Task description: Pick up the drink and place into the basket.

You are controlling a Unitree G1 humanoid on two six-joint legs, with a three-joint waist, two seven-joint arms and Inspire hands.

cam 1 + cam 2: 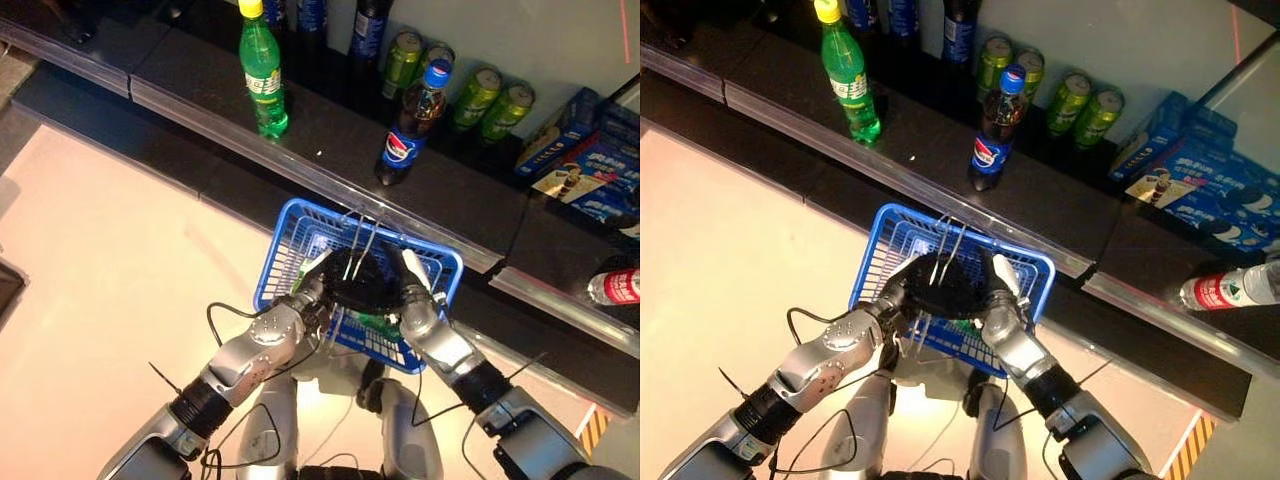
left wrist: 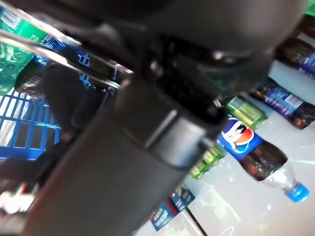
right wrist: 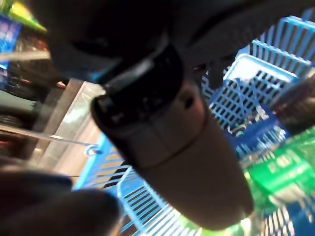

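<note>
While both our hands meet over the middle of the blue basket, we judge this to be a fresh pick, of the basket itself, rather than the end of a placing step. Our left hand reaches in from seven o'clock and our right hand from five o'clock, the two dark hands crowding together above the wire handles; whether the fingers of either are curled round anything or lying slack we cannot tell, since the wrist views show mostly our own bulk. Beneath and between them a green bottle lies inside the basket, against its blue mesh, so the drink seems already in. The next move, as we see it, calls for a closed left hand and for lifting the basket up by the handles. Outward, at twelve o'clock, the dark shelf carries a green soda bottle at eleven, a cola bottle at one, and green cans just beyond.
</note>
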